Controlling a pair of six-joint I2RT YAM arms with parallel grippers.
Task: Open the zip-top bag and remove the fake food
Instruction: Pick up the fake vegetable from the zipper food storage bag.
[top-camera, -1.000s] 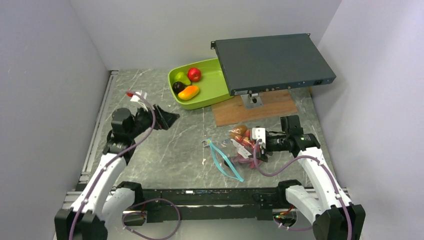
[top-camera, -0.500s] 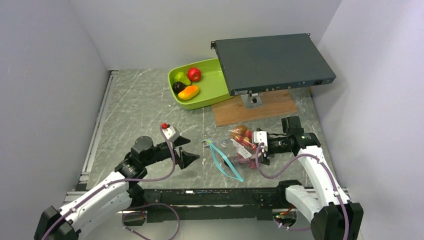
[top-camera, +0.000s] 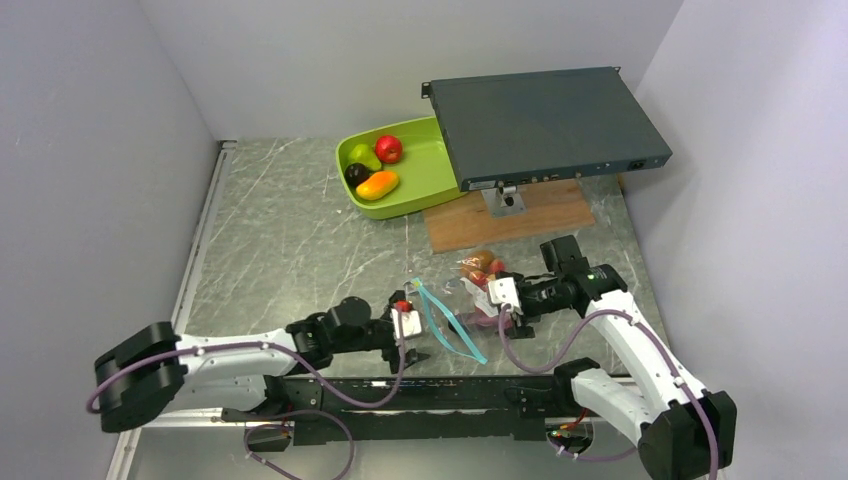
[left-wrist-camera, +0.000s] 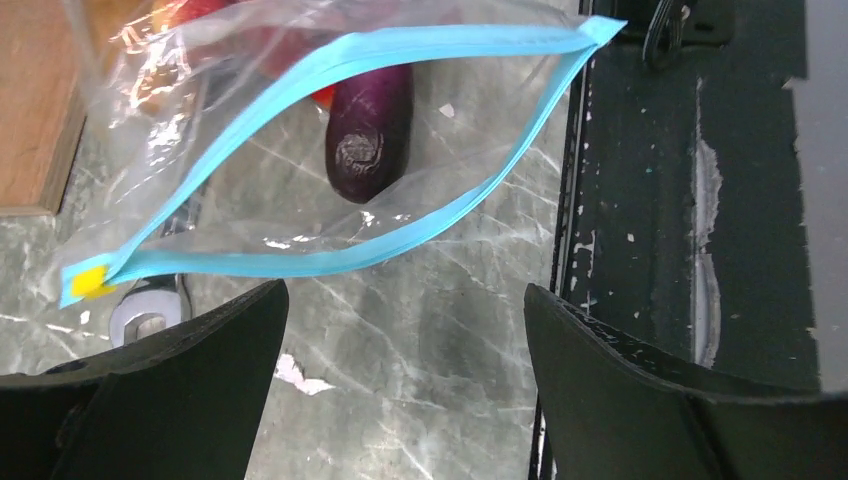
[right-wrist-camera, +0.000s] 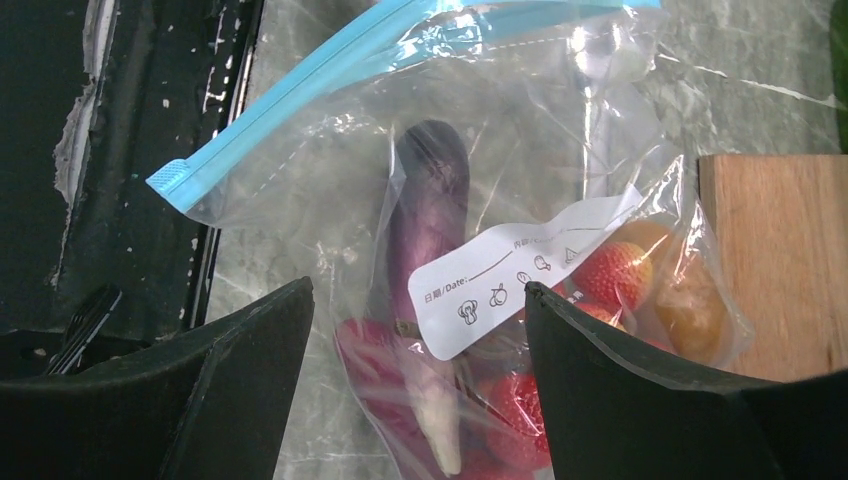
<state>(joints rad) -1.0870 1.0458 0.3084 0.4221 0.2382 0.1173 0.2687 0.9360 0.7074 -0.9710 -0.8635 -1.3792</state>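
In the top view, the zip-top bag (top-camera: 462, 300) is seen lying on the marble table (top-camera: 290, 240), near the wooden board (top-camera: 520, 212) and between the two grippers, with its blue zip strip (top-camera: 450, 335) turned toward the left arm. The left gripper (top-camera: 415, 332) is held low just beside that strip, and the right gripper (top-camera: 492, 300) is set over the bag's opposite side. Four pieces of fake food (top-camera: 377, 185) are seen in the lime-green tray (top-camera: 420, 170), well apart from the bag. In the left wrist view, the left fingers (left-wrist-camera: 150, 400) are spread wide with nothing between them. The bag's mouth is seen parted, and a purple eggplant (left-wrist-camera: 368, 130) is seen inside. In the right wrist view, the right fingers (right-wrist-camera: 640, 400) are spread wide above the bag, over the eggplant and some red strawberry-like pieces (right-wrist-camera: 612, 275). Whether the plastic is touched cannot be told.
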